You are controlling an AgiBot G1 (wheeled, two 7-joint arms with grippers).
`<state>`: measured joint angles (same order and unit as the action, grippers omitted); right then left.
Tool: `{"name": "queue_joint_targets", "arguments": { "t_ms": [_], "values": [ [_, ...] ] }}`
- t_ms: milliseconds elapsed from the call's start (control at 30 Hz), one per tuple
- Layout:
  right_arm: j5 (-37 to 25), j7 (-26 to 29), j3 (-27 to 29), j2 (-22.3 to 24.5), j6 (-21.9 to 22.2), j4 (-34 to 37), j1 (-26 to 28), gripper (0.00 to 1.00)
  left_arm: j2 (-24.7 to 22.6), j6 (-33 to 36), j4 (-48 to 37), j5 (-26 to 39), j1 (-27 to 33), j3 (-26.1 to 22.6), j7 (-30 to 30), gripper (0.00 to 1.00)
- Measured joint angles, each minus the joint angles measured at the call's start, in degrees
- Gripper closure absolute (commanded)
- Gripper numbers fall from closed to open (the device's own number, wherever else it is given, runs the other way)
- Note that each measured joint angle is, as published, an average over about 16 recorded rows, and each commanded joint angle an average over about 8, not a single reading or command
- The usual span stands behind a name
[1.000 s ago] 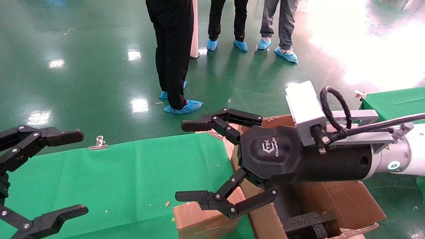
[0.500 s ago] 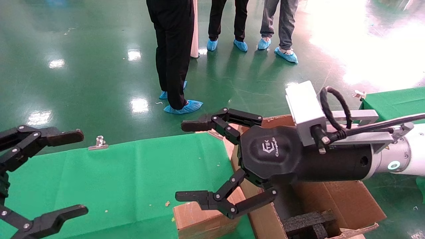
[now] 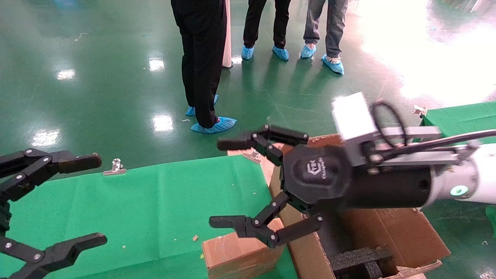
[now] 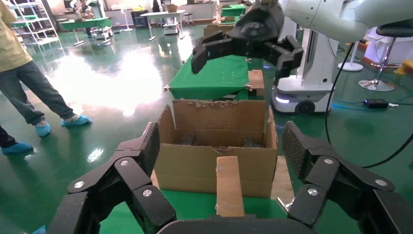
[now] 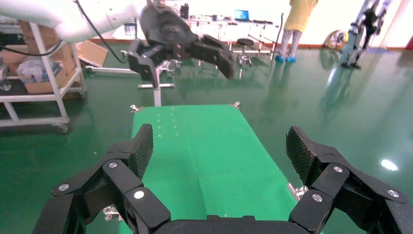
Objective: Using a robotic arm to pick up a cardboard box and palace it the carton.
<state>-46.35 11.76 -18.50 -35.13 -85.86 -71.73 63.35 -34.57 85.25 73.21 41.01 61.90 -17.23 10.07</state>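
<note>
Right gripper (image 3: 228,184) is seen with fingers spread wide, nothing held, on the robotic arm (image 3: 387,178) reaching in from 3 o'clock in the head view. It hangs above the seam between the cardboard box and the carton, with the lower finger (image 3: 248,226) just over the box's top edge; contact cannot be confirmed. The cardboard box (image 3: 238,255) is located at 6 o'clock on the green cloth (image 3: 147,201), close beside the carton's left wall. The carton (image 3: 403,234) sits at 4 o'clock, flaps open, black foam blocks (image 3: 360,261) visible inside. In the left wrist view the box (image 4: 229,185) is shown lying close to the carton (image 4: 219,146), with the right gripper (image 4: 246,46) above. Left gripper (image 3: 93,199) is parked at 8 o'clock over the cloth, fingers also spread, empty. A metal clip (image 3: 115,166) is seen on the cloth's far edge at 9 o'clock. People's legs in blue shoe covers (image 3: 213,124) stand on the green floor at 12 o'clock.
</note>
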Motion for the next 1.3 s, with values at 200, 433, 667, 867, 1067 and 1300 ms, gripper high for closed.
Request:
{"name": "queue_joint_targets", "arguments": {
  "t_ms": [200,433,667,867,1067,1300],
  "values": [
    [-6.8,1.1,-4.1,-1.2,-1.8,2.7,4.0,0.00,0.0,0.0,0.0,0.0,0.0,0.0,0.0,1.00],
    [-15.7,1.0,-12.4,-4.0,-4.3,6.0,11.2,0.00,0.0,0.0,0.0,0.0,0.0,0.0,0.0,1.00],
    [-22.6,-1.9,-22.7,-7.9,-5.3,9.6,19.0,0.00,0.0,0.0,0.0,0.0,0.0,-0.1,0.0,1.00],
    [-26.3,-5.2,-31.2,-11.3,-5.3,13.4,25.0,0.00,0.0,0.0,0.0,0.0,0.0,-0.1,0.0,1.00],
    [-28.1,-8.1,-38.9,-14.4,-5.4,17.1,30.0,0.00,0.0,0.0,0.0,-0.1,0.0,-0.1,0.0,1.00],
    [-28.9,-11.3,-46.9,-17.5,-5.3,20.0,34.5,0.00,0.0,0.0,0.0,-0.1,0.0,-0.1,-0.1,0.25]
  ]
}}
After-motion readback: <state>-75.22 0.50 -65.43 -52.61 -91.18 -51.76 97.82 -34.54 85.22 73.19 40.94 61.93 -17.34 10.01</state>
